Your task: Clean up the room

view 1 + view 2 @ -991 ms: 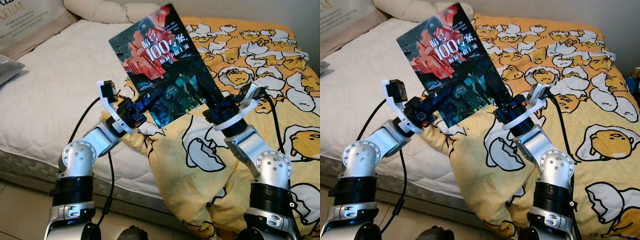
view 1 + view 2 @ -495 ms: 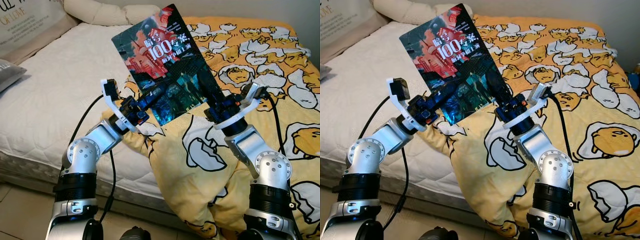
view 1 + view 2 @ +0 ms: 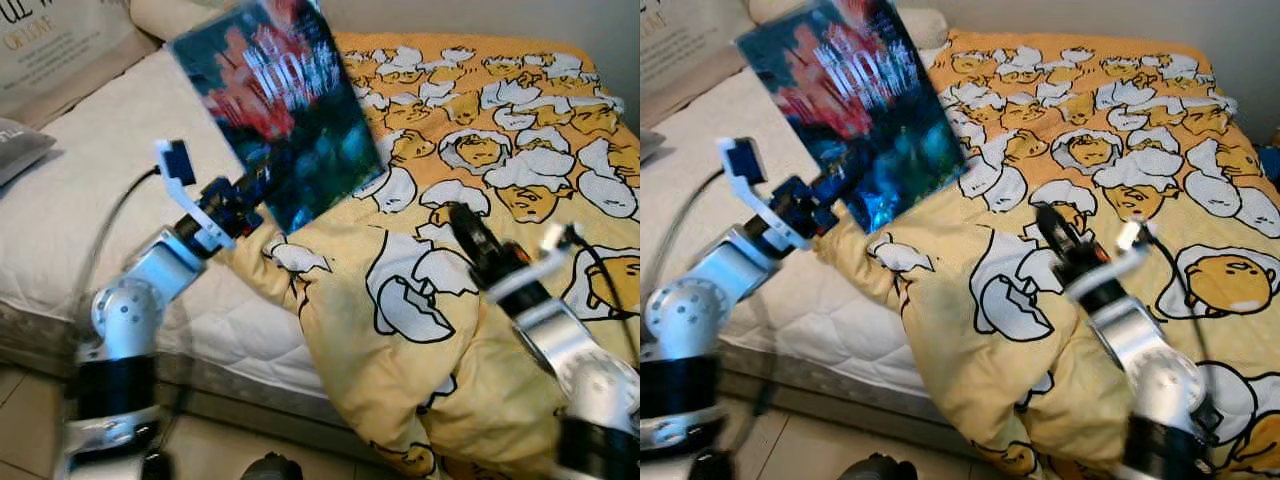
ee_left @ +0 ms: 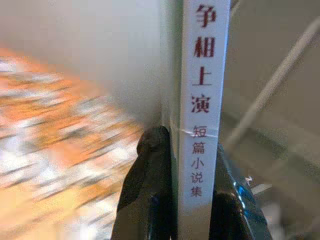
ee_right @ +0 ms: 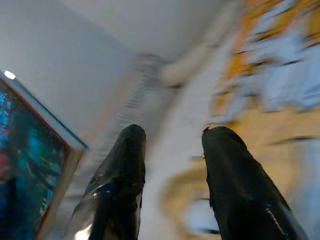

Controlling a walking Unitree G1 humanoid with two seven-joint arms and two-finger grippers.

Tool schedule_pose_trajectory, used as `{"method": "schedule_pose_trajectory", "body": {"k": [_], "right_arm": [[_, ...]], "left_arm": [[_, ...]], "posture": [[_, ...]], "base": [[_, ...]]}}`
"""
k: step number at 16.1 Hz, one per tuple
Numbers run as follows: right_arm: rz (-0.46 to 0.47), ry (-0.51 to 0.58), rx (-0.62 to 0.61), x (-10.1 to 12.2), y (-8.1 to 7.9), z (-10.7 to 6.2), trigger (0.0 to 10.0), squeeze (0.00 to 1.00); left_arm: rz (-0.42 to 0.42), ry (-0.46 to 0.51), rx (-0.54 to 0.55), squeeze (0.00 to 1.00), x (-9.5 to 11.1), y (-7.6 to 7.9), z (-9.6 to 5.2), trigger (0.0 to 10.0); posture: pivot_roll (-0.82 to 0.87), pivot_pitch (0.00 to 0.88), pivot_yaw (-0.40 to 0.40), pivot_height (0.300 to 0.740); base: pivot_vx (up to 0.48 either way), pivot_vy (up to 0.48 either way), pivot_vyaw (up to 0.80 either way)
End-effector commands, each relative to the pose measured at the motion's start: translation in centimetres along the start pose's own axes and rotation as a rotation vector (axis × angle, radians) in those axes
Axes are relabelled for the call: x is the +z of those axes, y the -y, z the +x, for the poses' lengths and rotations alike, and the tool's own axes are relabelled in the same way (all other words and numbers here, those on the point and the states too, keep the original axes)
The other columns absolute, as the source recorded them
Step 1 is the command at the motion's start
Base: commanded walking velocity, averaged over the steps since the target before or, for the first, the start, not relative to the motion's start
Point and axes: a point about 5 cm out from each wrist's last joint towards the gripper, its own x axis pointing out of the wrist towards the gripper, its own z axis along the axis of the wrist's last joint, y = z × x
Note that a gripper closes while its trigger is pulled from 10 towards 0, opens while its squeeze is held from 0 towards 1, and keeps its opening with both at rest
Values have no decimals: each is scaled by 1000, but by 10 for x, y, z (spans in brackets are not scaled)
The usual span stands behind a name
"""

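- The left tool [image 3: 262, 186] is clenched on the lower edge of a book [image 3: 275, 105], holding it tilted up in the air above the bed [image 3: 90, 200].
- From the left wrist, its two black fingers [image 4: 147, 190] pinch the book's white spine.
- The right tool [image 3: 462, 222] hangs apart from the book, fingers spread with nothing between them, over the yellow duvet [image 3: 480, 160].
- The duvet's corner spills over the bed's edge toward the floor [image 3: 30, 420].

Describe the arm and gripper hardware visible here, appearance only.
Two silver metal arms with round joint housings and black segments below. The left gripper and right gripper each have two long glossy black fingers, a white bracket at the wrist, blue parts on the left, and a black cable.
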Motion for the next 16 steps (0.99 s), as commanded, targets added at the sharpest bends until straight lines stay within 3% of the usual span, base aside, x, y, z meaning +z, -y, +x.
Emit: {"method": "schedule_pose_trajectory", "body": {"k": [1, 2, 3, 4, 6, 8, 9, 11, 16], "right_arm": [[-100, 1, -19, 4, -8, 2, 10000, 0], [-151, -7, -44, 4, -9, 2, 10000, 0], [-272, -16, -127, 2, -11, 2, 10000, 0], [-300, 8, -187, 1, -12, 2, 10000, 0], [-495, 59, -343, -6, -11, -1, 10000, 0], [-609, 41, -400, -10, -11, -5, 10000, 0], [-765, 55, -452, -12, -10, -7, 10000, 0], [-754, -25, -510, -21, 0, -15, 10000, 0], [-797, -83, -451, -36, -3, -11, 10000, 0]], "left_arm": [[121, -60, 117, 0, -4, -6, 0, 0], [199, -94, 186, 0, -7, -12, -2, 0], [348, -173, 336, 0, -14, -22, -7, 10000], [435, -191, 384, 0, -15, -23, -8, 10000], [622, -212, 484, 0, -23, -19, -11, 10000], [599, -230, 513, 0, -35, -18, -17, 10000], [597, -248, 526, 0, -47, -16, -21, 10000], [583, -265, 522, 0, -59, -12, -23, 10000], [601, -226, 555, 0, -58, -8, -16, 10000]], "posture": [[-29, 0, 108, 740], [-31, 0, 107, 740], [-38, 0, 107, 740], [-40, 0, 107, 740], [-60, 0, 114, 740], [-73, 0, 112, 740], [-77, 0, 107, 740], [-67, 0, 90, 740], [-60, 0, 58, 740]], "base": [[0, 0, 0], [0, 0, 0], [0, 0, 0], [0, 0, 0], [0, 0, 0], [0, 0, 0], [0, 0, 0], [0, 161, 0], [0, 362, 0]]}}
